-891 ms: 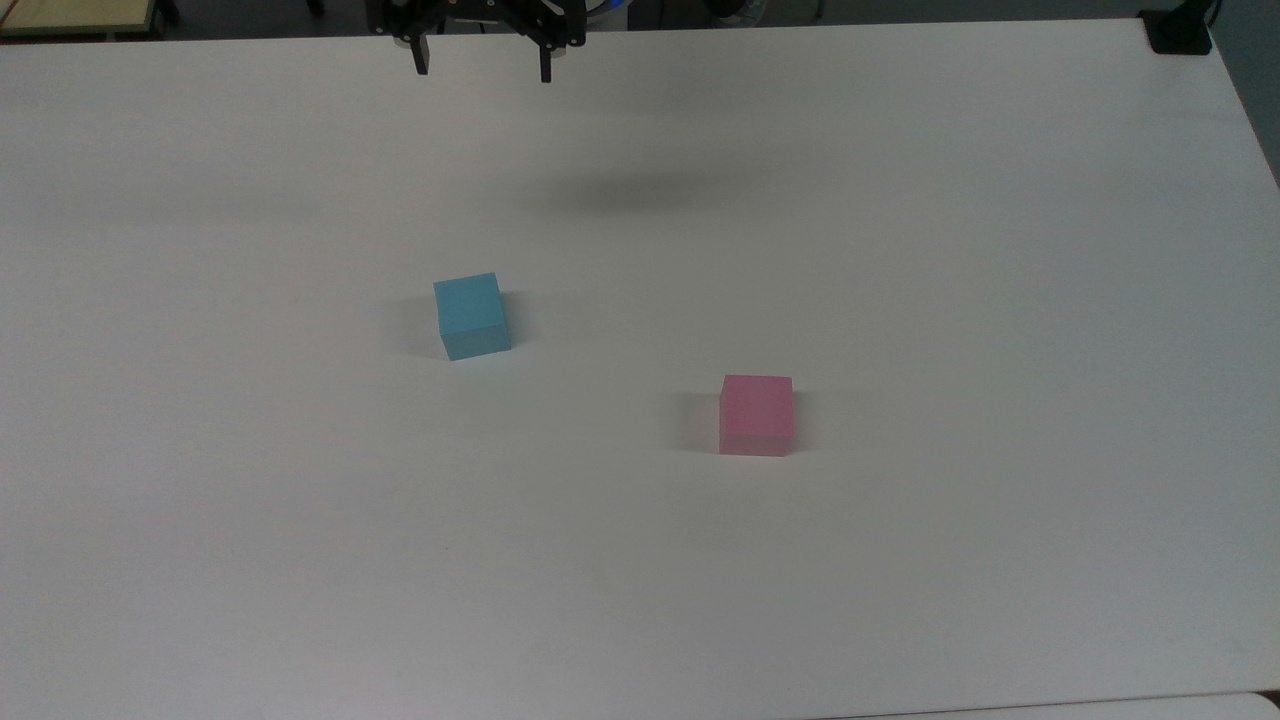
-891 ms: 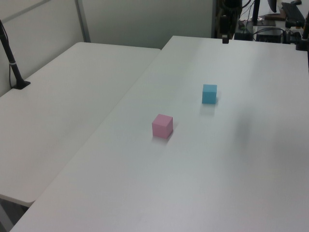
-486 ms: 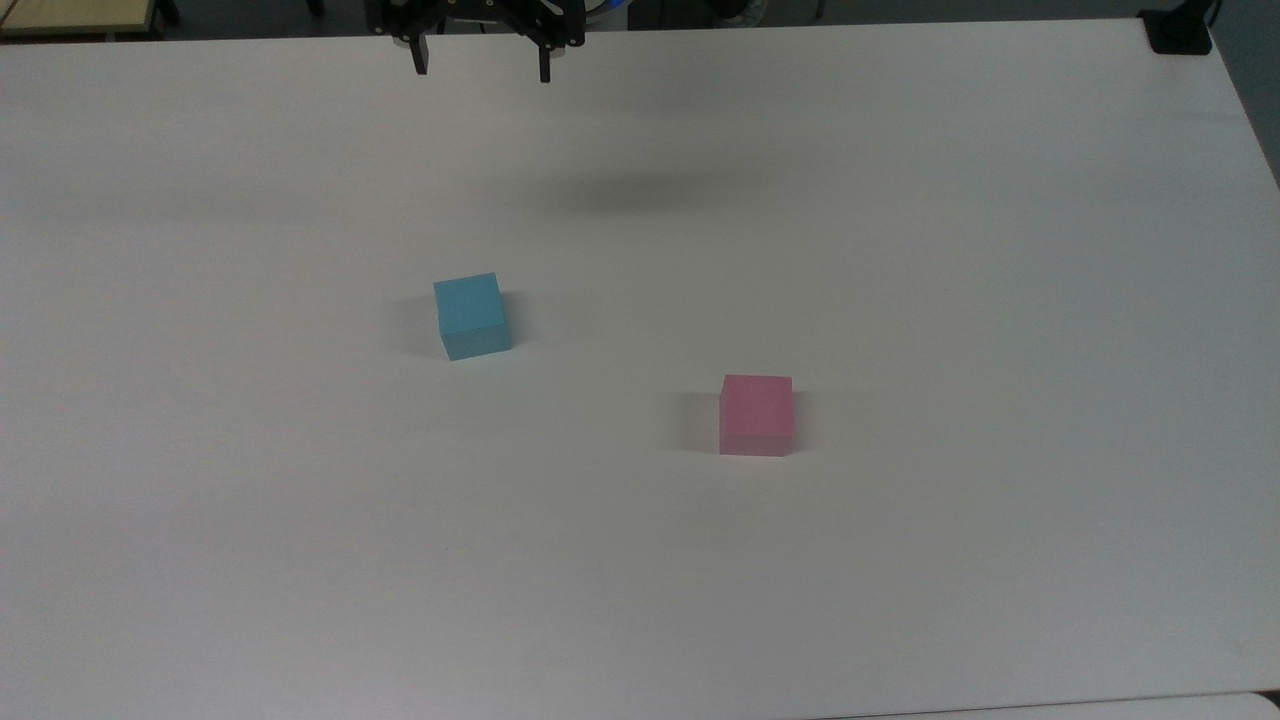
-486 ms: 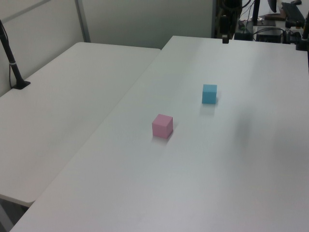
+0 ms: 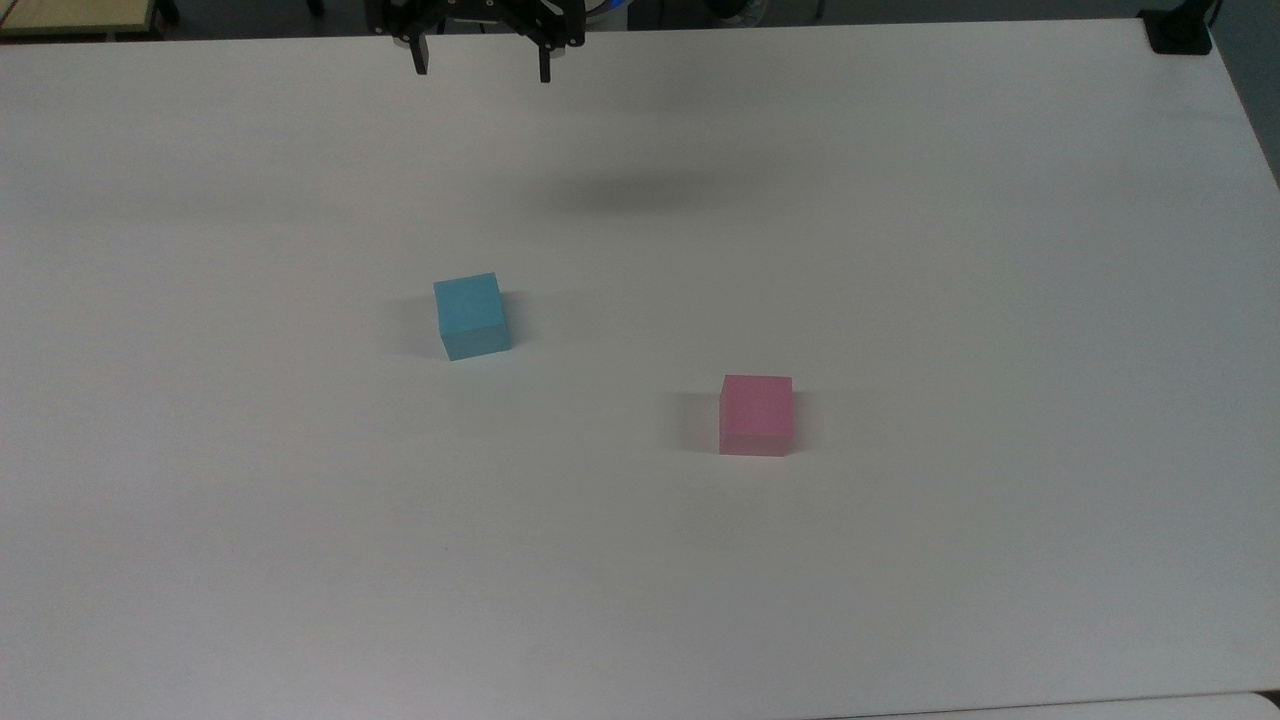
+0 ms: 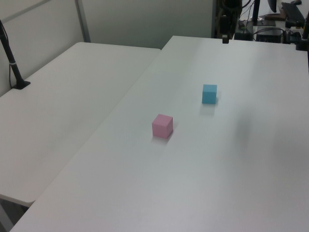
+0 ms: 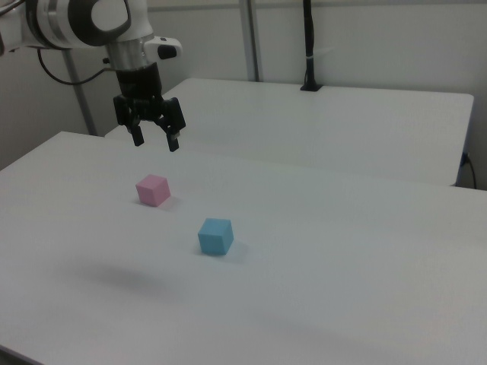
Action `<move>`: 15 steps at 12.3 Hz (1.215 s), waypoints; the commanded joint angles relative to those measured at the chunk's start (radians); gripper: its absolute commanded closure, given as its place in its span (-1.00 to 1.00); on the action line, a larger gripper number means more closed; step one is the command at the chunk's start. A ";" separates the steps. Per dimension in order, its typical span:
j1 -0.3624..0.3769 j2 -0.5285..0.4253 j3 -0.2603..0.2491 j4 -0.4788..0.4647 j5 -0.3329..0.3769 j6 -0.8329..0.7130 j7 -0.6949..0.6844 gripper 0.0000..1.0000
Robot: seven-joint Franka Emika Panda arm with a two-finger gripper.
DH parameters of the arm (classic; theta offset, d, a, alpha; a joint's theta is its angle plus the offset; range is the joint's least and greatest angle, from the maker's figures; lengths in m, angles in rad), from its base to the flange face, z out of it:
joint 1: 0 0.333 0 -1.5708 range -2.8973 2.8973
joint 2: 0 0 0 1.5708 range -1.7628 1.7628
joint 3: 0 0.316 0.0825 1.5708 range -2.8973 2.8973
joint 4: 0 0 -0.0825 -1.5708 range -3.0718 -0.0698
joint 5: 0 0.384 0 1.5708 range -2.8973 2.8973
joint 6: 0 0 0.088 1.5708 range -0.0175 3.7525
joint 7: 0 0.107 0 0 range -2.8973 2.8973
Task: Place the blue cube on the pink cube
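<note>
The blue cube [image 5: 471, 315] rests on the white table [image 5: 900, 250], left of centre in the top view; it also shows as the blue cube [image 6: 209, 94] and the blue cube [image 7: 216, 236]. The pink cube [image 5: 756, 414] sits apart from it, lower right in the top view, also the pink cube [image 6: 162, 126] and the pink cube [image 7: 153, 190]. My gripper [image 5: 482, 72] hangs open and empty high above the table's far edge. In the right view the gripper [image 7: 157, 141] hovers well above the pink cube, fingers spread.
A second white table [image 6: 63, 92] adjoins on the left view's left. A black post with a base [image 6: 14, 72] stands on it, and a black clamp [image 5: 1180, 30] sits at the top view's upper right corner. The arm's shadow [image 5: 640, 195] falls beyond the cubes.
</note>
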 commanded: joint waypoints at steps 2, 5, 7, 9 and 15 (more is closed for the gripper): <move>0.011 -0.010 -0.005 -0.014 -0.011 0.001 0.007 -1.00; 0.011 -0.010 -0.007 -0.014 -0.011 0.002 0.007 -1.00; 0.011 -0.009 -0.007 -0.014 -0.013 0.001 0.006 -1.00; 0.010 0.000 -0.007 -0.015 -0.014 0.009 0.004 -1.00; 0.005 0.029 -0.005 -0.015 -0.015 0.086 0.004 -1.00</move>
